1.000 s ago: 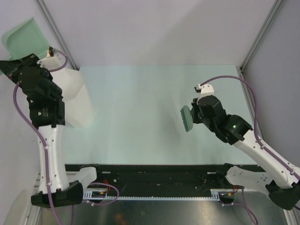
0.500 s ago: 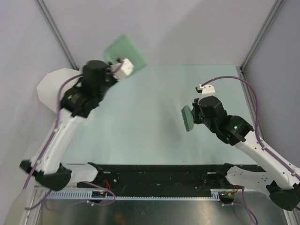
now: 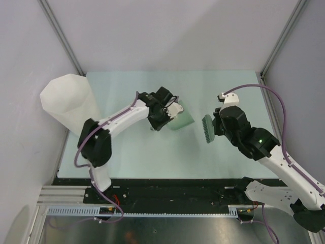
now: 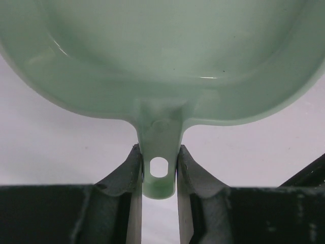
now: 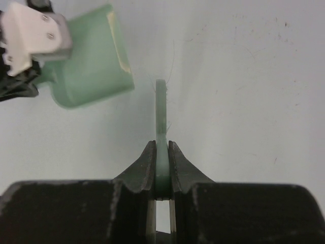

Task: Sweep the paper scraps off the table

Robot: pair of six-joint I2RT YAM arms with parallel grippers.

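Pale mint-green table point(image 3: 132, 152) spans the work area between grey walls. A white faceted bin point(image 3: 63, 101) stands at the far left corner. The left gripper point(image 4: 159, 152) reaches to the table's centre, its fingers clamped on the handle of a green dustpan point(image 3: 183, 121). The right gripper point(image 5: 161, 148), right of centre, has its fingers pressed together on a green brush point(image 3: 206, 129), which is near the dustpan but apart from it. Paper scraps cannot be made out in any view.

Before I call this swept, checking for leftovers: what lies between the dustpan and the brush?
Only bare table between dustpan and brush, in the top view.
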